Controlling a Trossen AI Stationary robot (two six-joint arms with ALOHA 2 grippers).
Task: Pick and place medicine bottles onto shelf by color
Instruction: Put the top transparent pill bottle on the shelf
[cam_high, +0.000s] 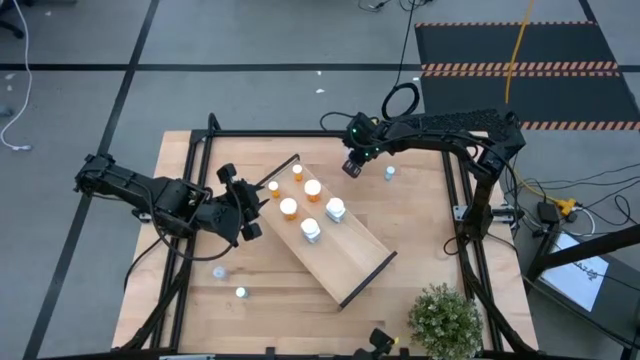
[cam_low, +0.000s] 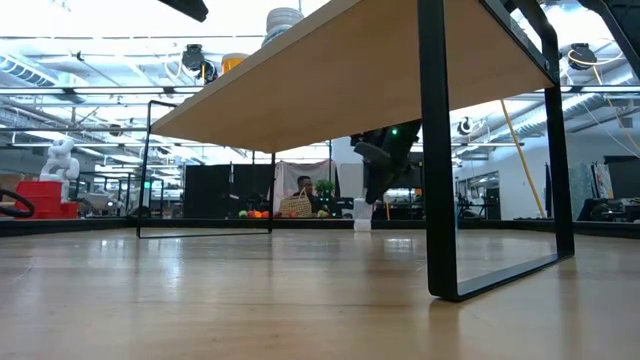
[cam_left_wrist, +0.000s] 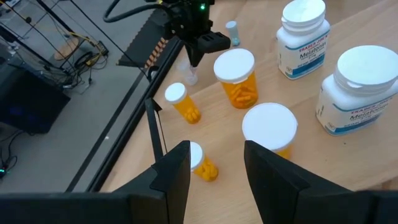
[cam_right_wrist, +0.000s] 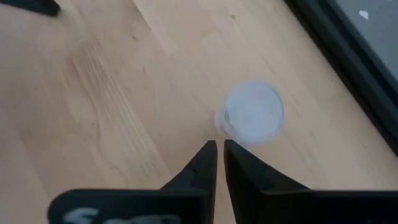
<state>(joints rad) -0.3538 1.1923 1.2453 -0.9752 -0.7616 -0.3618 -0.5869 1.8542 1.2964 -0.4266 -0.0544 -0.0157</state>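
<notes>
The shelf lies slantwise across the table's middle. On its far-left half stand several orange bottles and two white ones. My left gripper hovers open above that end, touching nothing; a small orange bottle shows below its gap. My right gripper is shut near the table's far edge, pointing steeply down. A small clear bottle with a white cap stands upright on the table just past its fingertips, with nothing between the fingers. My right gripper's shut fingertips come from above, slanting down, still well above the table, near the clear bottle's cap. Whether they touch it, I cannot tell. The bottle stands upright on the table, outside the fingers.
One tiny bottle stands on the table right of my right gripper. Two more stand near the front left. A potted plant sits at the front right corner. Black frame rails border the table.
</notes>
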